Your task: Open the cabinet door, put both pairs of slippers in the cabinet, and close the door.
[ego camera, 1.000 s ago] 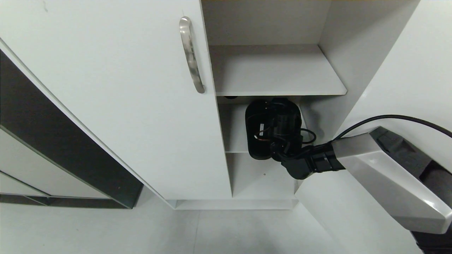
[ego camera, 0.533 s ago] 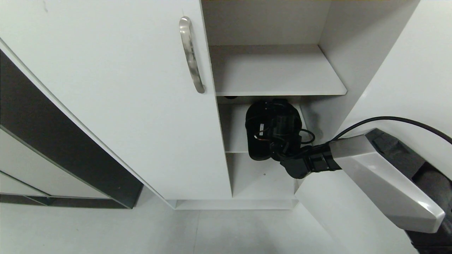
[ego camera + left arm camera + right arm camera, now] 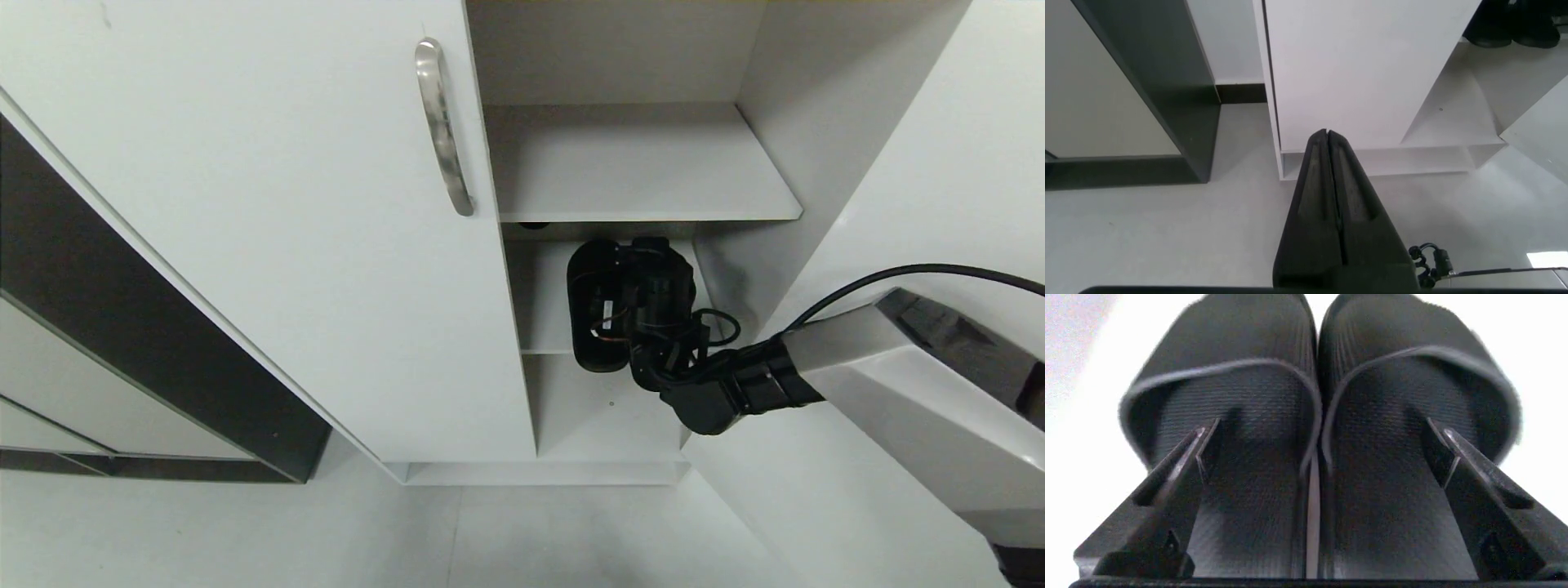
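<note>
Inside the white cabinet (image 3: 816, 98), on the middle shelf (image 3: 539, 302): one pair of black slippers (image 3: 594, 310), side by side, toes toward the back, heels at the shelf's front edge. Upper shelf (image 3: 637, 163) above them, bottom shelf (image 3: 596, 408) below.

Right-hand door (image 3: 963, 163) stands swung out. Left-hand door (image 3: 286, 204) is closed, its curved metal handle (image 3: 443, 126) upright near the inner edge.

My right arm (image 3: 898, 367) comes in from the right, past the open door, wrist at the mouth of the middle compartment. Right jaws are at the heel end of the pair, spread wide. From the wrist camera the two slippers (image 3: 1315, 482) lie touching along their inner edges, straps arching across the far ends. One of my fingers (image 3: 1180, 478) lies over the footbed of one slipper, the other finger over the footbed of its mate, tips just short of the straps. Cannot tell whether the tips rest on the footbeds or hang just clear. Nothing is pinched between them.

Left jaws are pressed together, fingers (image 3: 1327, 196) meeting along their whole length, holding nothing. They hang over the pale floor (image 3: 1167, 237), pointing at the cabinet's base, well apart from the slippers.
</note>
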